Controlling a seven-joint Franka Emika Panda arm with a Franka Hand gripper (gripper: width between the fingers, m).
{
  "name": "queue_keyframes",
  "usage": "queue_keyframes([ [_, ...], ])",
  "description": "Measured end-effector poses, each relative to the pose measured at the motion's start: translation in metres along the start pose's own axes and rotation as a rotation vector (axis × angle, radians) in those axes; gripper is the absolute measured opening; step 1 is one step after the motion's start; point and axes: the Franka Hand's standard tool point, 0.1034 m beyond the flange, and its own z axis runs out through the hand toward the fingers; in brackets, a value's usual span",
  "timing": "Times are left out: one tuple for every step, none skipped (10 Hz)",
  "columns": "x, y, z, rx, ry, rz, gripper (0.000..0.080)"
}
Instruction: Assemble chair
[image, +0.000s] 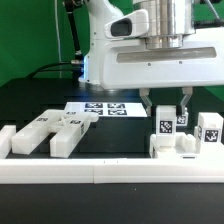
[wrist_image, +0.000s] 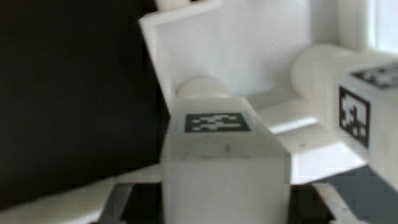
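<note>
The chair lies in loose matte white pieces with black-and-white tags. At the exterior view's right stands a group: a tagged upright block (image: 165, 130), a low piece (image: 185, 146) and another tagged block (image: 209, 130). My gripper (image: 165, 110) hangs straight over this group. In the wrist view a white bar (wrist_image: 219, 150) with a tag on its end runs between my dark fingers (wrist_image: 128, 205), and the gripper (wrist_image: 222, 203) is shut on it. Behind the bar lies a flat white slab (wrist_image: 231, 50), and a rounded piece with a tag (wrist_image: 356, 95) sits beside it.
More white chair pieces (image: 45, 132) lie at the exterior view's left on the black table. The marker board (image: 104, 108) lies flat behind them. A long low white border rail (image: 110, 170) runs along the front. The arm's white body (image: 150, 55) fills the space above.
</note>
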Motion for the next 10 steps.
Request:
queue_keyframes([
  [0.0011, 0.0002, 0.0001, 0.003, 0.001, 0.098, 0.0291],
  [0.0015, 0.0008, 0.0004, 0.009, 0.000, 0.193, 0.0291],
  [0.0018, 0.0009, 0.0005, 0.009, 0.002, 0.282, 0.0291],
  [0.0021, 0.0010, 0.0007, 0.011, 0.003, 0.360, 0.0291],
  [0.0022, 0.0013, 0.0008, 0.012, 0.003, 0.463, 0.0291],
  [0.0023, 0.0018, 0.0009, 0.016, 0.000, 0.582, 0.0291],
  [0.0024, 0.0021, 0.0010, 0.018, -0.002, 0.672, 0.0291],
  [0.0023, 0.0019, 0.0011, 0.022, -0.006, 0.771, 0.0291],
  [0.0021, 0.0017, 0.0013, 0.024, -0.009, 0.866, 0.0291],
  [0.0017, 0.0012, 0.0015, 0.023, -0.010, 0.933, 0.0291],
])
